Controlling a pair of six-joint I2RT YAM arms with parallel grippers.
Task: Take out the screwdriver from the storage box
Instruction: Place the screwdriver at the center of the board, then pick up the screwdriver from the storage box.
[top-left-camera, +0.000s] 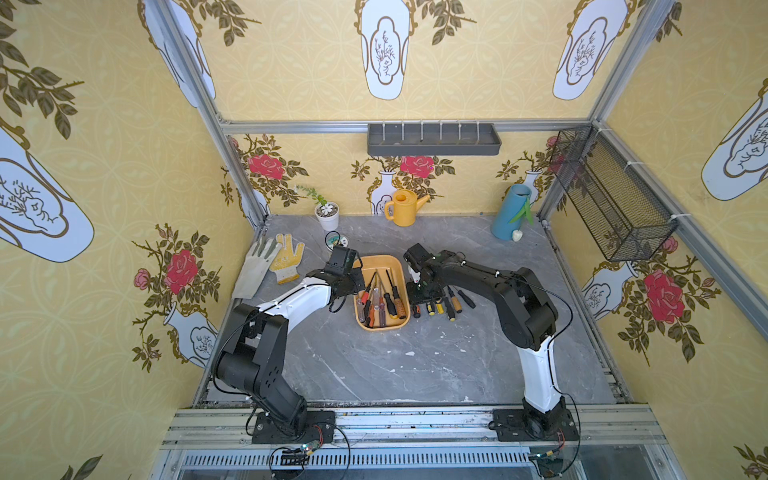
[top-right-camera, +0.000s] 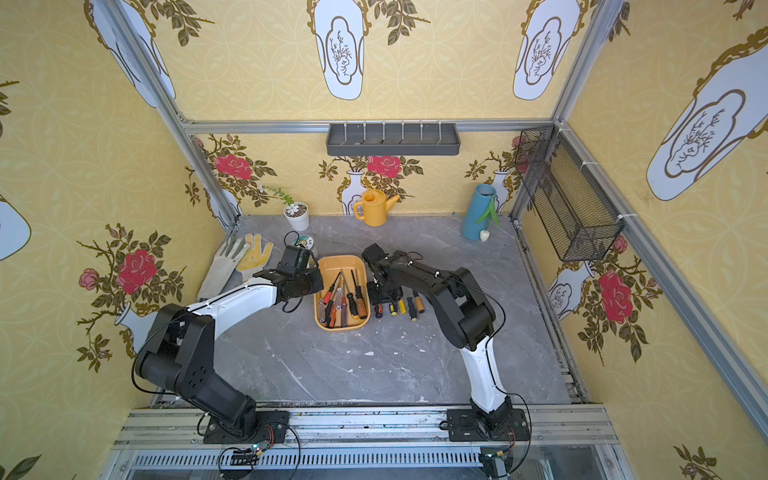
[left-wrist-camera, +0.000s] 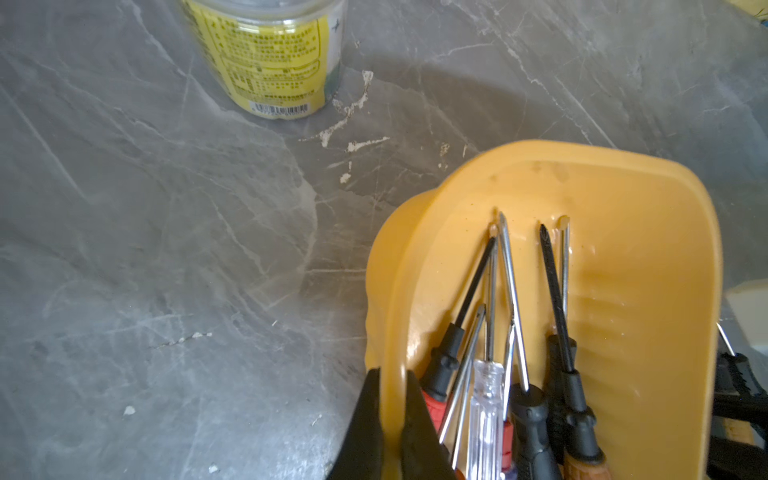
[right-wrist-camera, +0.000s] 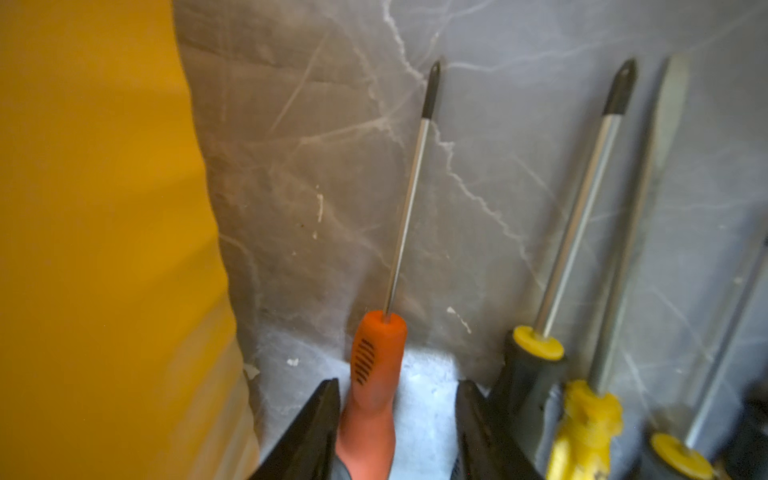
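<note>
The yellow-orange storage box (top-left-camera: 380, 261) (top-right-camera: 341, 262) sits mid-table and holds several screwdrivers (top-left-camera: 380, 297) (left-wrist-camera: 523, 332). My left gripper (top-left-camera: 356, 287) (left-wrist-camera: 391, 411) is shut on the box's left rim (left-wrist-camera: 392, 316). Just right of the box wall (right-wrist-camera: 104, 208), an orange-handled screwdriver (right-wrist-camera: 376, 365) lies on the table. My right gripper (top-left-camera: 419, 301) (right-wrist-camera: 399, 399) stands open around its handle, with a gap on one side. In both top views the gripper hides most of that screwdriver.
Several more screwdrivers (top-left-camera: 451, 303) (right-wrist-camera: 536, 353) lie in a row right of the orange one. A labelled jar (left-wrist-camera: 270, 62) stands behind the left gripper, with gloves (top-left-camera: 270, 262) at far left. Along the back stand a pot plant (top-left-camera: 328, 214), a watering can (top-left-camera: 405, 205) and a blue vase (top-left-camera: 511, 212).
</note>
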